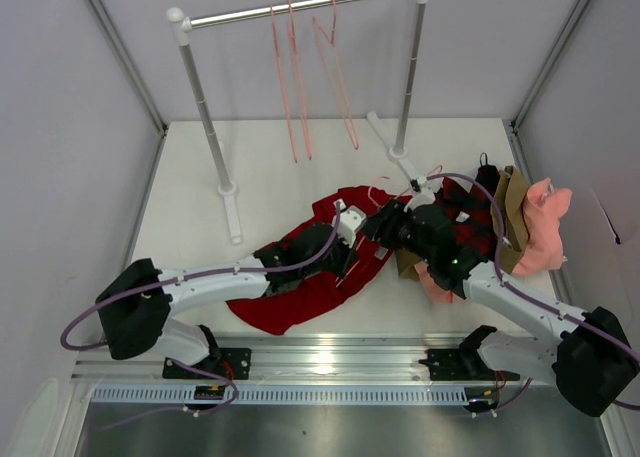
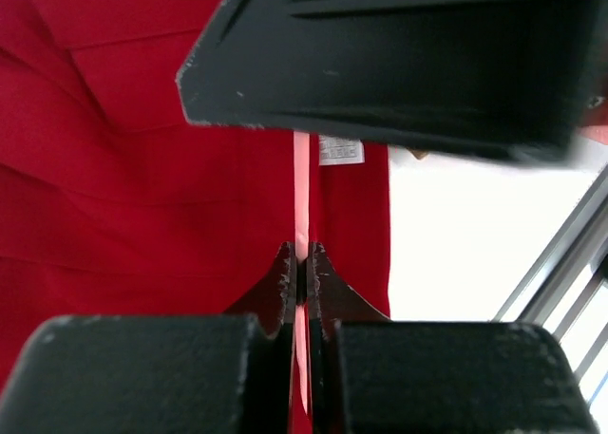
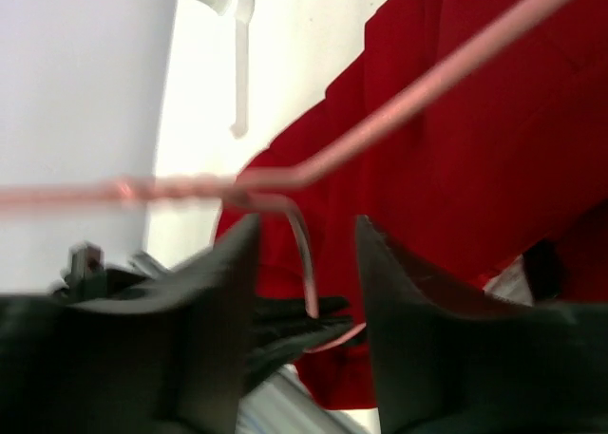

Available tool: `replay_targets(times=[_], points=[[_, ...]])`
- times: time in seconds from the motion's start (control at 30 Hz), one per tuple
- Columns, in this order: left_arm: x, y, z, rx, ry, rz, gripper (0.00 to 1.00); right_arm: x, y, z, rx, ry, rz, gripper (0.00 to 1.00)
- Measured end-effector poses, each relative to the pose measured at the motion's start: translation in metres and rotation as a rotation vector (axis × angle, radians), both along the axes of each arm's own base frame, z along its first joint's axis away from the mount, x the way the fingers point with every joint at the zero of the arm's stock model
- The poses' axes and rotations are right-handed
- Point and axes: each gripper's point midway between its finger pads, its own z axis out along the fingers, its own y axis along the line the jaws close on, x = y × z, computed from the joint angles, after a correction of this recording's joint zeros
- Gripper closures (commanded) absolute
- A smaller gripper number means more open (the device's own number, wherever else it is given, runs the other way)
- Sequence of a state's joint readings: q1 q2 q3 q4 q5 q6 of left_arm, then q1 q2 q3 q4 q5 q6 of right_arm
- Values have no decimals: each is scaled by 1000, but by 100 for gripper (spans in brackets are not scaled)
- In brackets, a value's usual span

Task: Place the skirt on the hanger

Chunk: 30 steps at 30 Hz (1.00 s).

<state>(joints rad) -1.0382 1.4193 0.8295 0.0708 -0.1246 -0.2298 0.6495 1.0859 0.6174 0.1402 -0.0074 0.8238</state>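
The deep-red skirt [image 1: 315, 282] lies spread on the table between my two arms; it also fills the left wrist view [image 2: 142, 168] and the right wrist view [image 3: 475, 168]. A thin salmon-pink hanger lies over it. My left gripper [image 1: 345, 249] is shut on the hanger's wire [image 2: 302, 192], which runs up from between the closed tips [image 2: 302, 263]. My right gripper [image 1: 385, 224] is open just above the skirt's upper edge. In the right wrist view the hanger's wire [image 3: 380, 121] crosses above the open gripper [image 3: 306, 263], and a curved piece of it hangs between the jaws, touching neither.
Three more pink hangers [image 1: 296, 87] hang on the clothes rack's rail [image 1: 300, 7] at the back; the rack's feet [image 1: 232, 212] stand on the table. A red-and-black plaid garment [image 1: 465, 212], a brown one [image 1: 515, 207] and a salmon-pink one [image 1: 545, 222] are piled at the right.
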Motion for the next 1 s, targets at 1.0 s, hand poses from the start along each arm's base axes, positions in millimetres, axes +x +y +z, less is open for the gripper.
replay_targets(times=[1.0], points=[[14, 29, 23, -70, -24, 45, 100, -99, 54, -94, -214, -250, 524, 55]])
